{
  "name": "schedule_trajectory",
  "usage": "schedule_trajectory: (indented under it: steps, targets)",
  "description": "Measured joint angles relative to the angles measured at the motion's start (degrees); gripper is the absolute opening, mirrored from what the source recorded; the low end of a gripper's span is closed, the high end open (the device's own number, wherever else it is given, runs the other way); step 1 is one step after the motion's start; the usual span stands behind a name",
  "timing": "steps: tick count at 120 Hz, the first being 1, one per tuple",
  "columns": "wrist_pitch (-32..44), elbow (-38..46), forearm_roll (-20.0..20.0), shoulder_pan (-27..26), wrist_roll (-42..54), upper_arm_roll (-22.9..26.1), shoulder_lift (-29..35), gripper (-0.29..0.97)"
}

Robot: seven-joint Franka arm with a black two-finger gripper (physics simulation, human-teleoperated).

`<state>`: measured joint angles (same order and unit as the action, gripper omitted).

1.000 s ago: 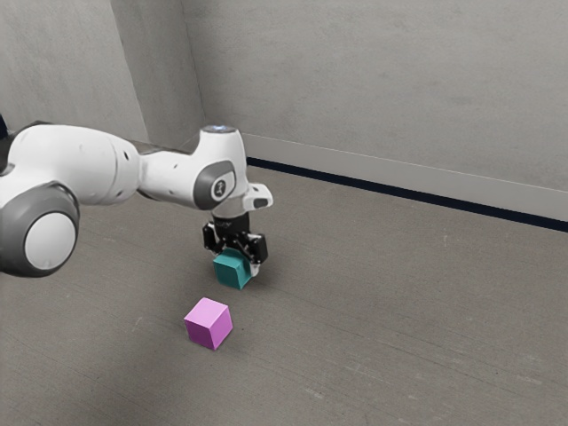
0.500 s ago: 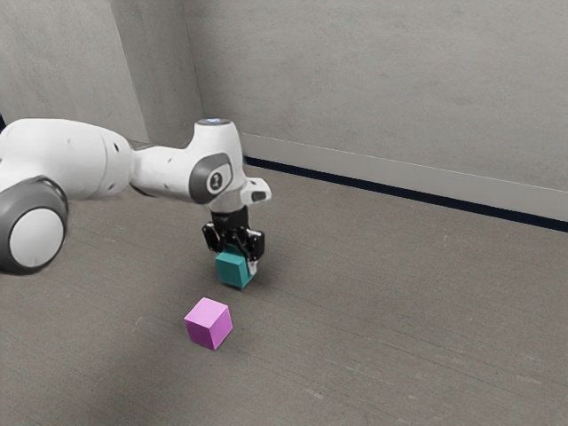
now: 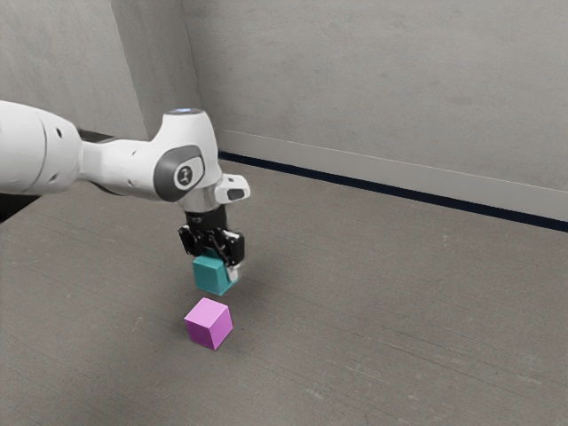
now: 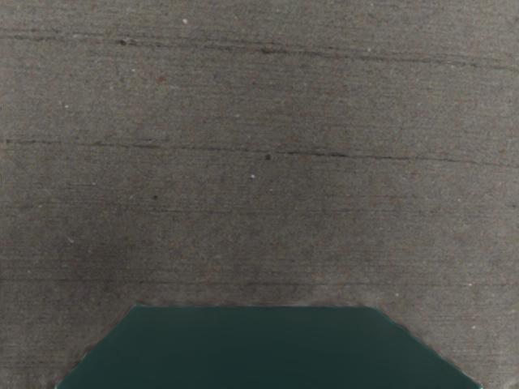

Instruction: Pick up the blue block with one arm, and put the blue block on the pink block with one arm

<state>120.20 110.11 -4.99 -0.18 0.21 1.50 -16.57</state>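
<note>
Exterior view: the gripper (image 3: pixel 211 253) is pinching the blue block (image 3: pixel 212 275) between its fingers, holding it off the floor (image 3: pixel 399 311), just beyond the pink block (image 3: pixel 209 323). Doing this well means centring it squarely above the pink block, then lowering gently.

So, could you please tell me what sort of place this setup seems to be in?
Probably a bare simulated test room: plain grey walls, a dark baseboard stripe, and a rough grey surface carrying a pink block, with the blue block gripped in the hand.
</note>
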Motion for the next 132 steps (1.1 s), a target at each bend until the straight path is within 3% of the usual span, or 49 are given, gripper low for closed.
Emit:
schedule_trajectory:
  steps: [40, 68, 106, 132]
  targets:
    - [1.2, 9.0, 0.3, -1.0, 0.5, 0.1, 5.9, 0.32]
    - [1.9, 10.4, 0.5, -1.0, 0.5, 0.9, 6.4, 0.31]
    - [2.0, 10.1, 0.2, -1.0, 1.2, 1.0, 7.6, 0.59]
    - [-1.1, 3.8, 0.7, -0.9, 1.6, 1.1, 17.6, 0.65]
